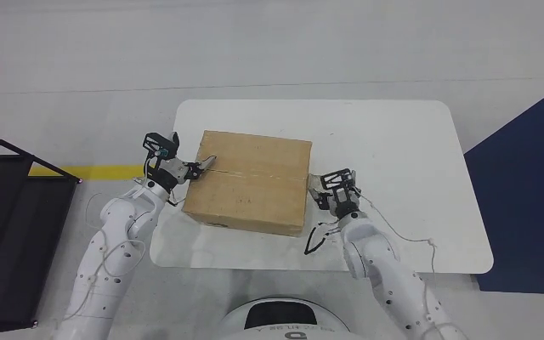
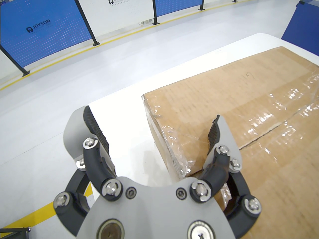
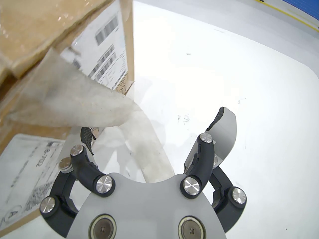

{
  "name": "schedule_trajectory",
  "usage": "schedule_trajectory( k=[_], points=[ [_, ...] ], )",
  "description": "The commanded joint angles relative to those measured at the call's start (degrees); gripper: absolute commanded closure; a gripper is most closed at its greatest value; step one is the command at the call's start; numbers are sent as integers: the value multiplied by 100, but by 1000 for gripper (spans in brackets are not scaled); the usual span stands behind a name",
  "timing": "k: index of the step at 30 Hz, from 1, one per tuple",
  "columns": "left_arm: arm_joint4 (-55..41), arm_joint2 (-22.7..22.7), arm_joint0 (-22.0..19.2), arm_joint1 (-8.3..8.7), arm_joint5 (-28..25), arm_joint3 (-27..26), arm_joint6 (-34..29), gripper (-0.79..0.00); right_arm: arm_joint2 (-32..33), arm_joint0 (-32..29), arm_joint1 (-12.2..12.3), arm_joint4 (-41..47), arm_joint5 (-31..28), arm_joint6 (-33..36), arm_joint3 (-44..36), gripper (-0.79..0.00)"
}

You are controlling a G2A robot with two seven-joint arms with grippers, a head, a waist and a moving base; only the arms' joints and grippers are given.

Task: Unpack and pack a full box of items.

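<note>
A closed cardboard box (image 1: 248, 180) with clear tape over its top seam stands on the white table (image 1: 399, 161). My left gripper (image 1: 197, 164) is open at the box's left end, one finger over the top corner (image 2: 216, 135) and the other beside the box (image 2: 93, 128). My right gripper (image 1: 333, 189) is open at the box's right end, close to the side that carries white labels (image 3: 109, 50). A loose strip of peeled tape (image 3: 82, 100) hangs from the box (image 3: 49, 18) and passes between the right fingers (image 3: 224, 123).
The table's right half (image 1: 408, 204) is bare. A dark frame (image 1: 25, 212) stands on the floor left of the table, and a blue panel (image 1: 510, 195) at the right. Blue and white fence panels (image 2: 99, 8) stand far behind.
</note>
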Motion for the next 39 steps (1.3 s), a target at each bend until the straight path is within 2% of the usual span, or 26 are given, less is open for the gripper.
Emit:
schedule_trajectory(
  k=[1,5,9,17,22,25,33,39],
  points=[
    [0,0,0,0,0,0,0,-785,42,-85,-34,302,208,-406,-83,-785],
    [0,0,0,0,0,0,0,-785,157,-355,-66,631,309,-1084,-274,-785],
    [0,0,0,0,0,0,0,-785,238,-590,-80,735,305,-1463,-492,-785],
    [0,0,0,0,0,0,0,-785,48,-851,-126,68,721,-1440,-978,-785],
    [0,0,0,0,0,0,0,-785,-308,-726,-203,-891,1390,-710,-1220,-785],
    [0,0,0,0,0,0,0,-785,-687,-413,-264,-1524,1220,107,-1263,-785],
    [0,0,0,0,0,0,0,-785,-1463,223,-492,-2803,1151,1630,-1193,-785],
    [-79,-42,10,-4,95,-39,40,-785,-1743,524,-664,-3240,1159,2275,-1131,-785]
  ],
)
